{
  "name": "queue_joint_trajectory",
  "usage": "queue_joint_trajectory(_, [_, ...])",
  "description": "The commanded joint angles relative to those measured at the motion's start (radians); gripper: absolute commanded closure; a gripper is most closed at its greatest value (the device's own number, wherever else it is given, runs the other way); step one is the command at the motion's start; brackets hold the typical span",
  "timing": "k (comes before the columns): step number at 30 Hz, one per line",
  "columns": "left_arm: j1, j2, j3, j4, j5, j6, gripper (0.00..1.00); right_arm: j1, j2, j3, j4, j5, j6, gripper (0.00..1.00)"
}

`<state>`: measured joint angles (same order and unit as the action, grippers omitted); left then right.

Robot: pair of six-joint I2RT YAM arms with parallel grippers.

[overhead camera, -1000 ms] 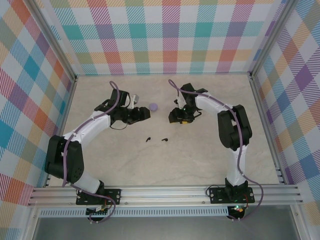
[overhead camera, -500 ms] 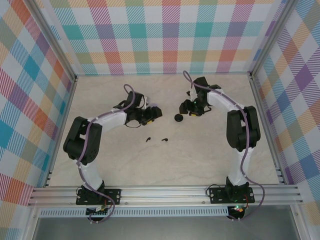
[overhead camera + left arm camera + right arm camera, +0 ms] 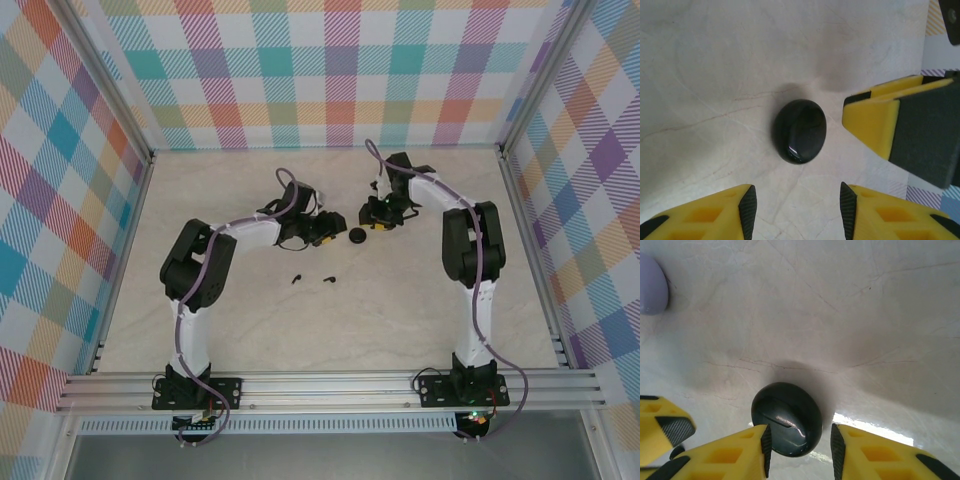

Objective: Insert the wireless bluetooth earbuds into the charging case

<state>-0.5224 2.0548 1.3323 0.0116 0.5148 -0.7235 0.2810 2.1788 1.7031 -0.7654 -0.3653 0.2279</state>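
A closed black charging case (image 3: 356, 236) lies on the table between the two grippers. My left gripper (image 3: 327, 232) sits just left of it, open, with the case (image 3: 800, 131) a little beyond its fingertips (image 3: 747, 207) and nothing between them. From the right, my right gripper (image 3: 379, 217) reaches the case (image 3: 786, 418). Its jaws stand open around the case's near end, the left pad (image 3: 766, 447) close against it and a gap at the right pad. Two black earbuds (image 3: 296, 278) (image 3: 327, 279) lie loose nearer the arm bases.
A pale lilac case (image 3: 650, 290) lies farther off at the upper left of the right wrist view. The right gripper's yellow finger (image 3: 890, 130) stands at the right of the left wrist view. Checked walls (image 3: 330, 70) enclose the table.
The left arm has stretched right, bringing its gripper beside the black case. The right gripper drew back toward the right, uncovering the case. Both pairs of jaws have narrowed.
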Motion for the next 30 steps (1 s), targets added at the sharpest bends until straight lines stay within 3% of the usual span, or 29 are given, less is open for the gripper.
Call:
queue_joint_trajectory(1, [-0.01, 0.038, 0.024, 0.044, 0.023, -0.03, 0.53, -0.01, 0.015, 0.02, -0.023, -0.06, 0.011, 0.63])
queue_joint_trajectory(30, [-0.037, 0.174, 0.094, 0.114, 0.069, -0.093, 0.59, -0.037, 0.048, -0.046, 0.039, -0.156, 0.052, 0.7])
